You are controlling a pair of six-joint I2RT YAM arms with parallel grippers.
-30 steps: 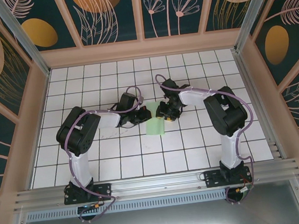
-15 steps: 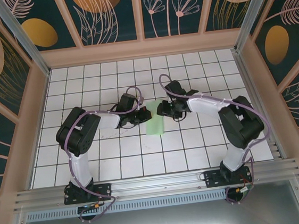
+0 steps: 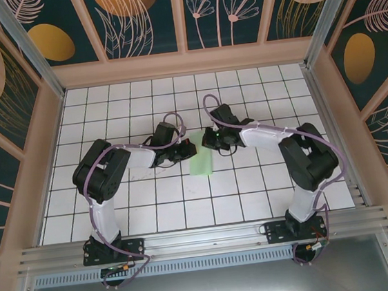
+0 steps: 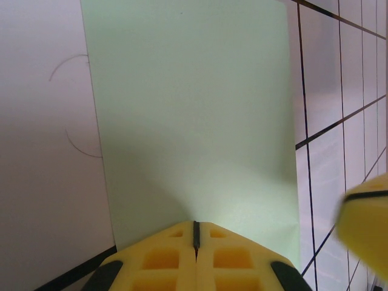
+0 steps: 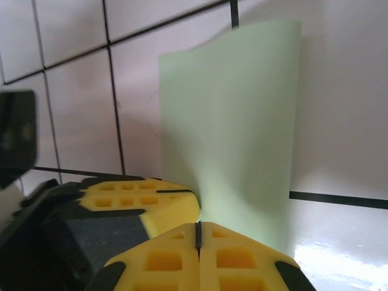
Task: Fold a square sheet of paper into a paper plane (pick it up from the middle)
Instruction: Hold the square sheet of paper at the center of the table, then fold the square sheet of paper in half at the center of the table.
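The square sheet of paper (image 3: 201, 163) lies near the middle of the tiled table (image 3: 152, 212) as a narrow pale green strip, its long side running from 12 to 6 o'clock in the top view. It looks already folded once. Both arms meet at its 12 o'clock end. The left gripper (image 3: 189, 148) reaches in from 9 o'clock and the right gripper (image 3: 210, 142) from 3 o'clock.

In the left wrist view the left gripper (image 4: 195, 233) has its yellow fingers (image 4: 160, 257) pressed tight together, with the sheet (image 4: 194, 121) running straight out of the seam, so it appears pinched there. The right gripper (image 5: 198, 233) is likewise fully closed but clear of the paper, and the left one's finger (image 5: 142, 203) sits just beside it at 9 o'clock.

The risks, as I judge them:
- a clamp on thin paper could tear it if the left arm pulls away towards 9
- uneven motion would skew the crease, and the far edge already bows in the right wrist view
- the fingers could knock each other
- a shallow pinch could let the sheet slip free
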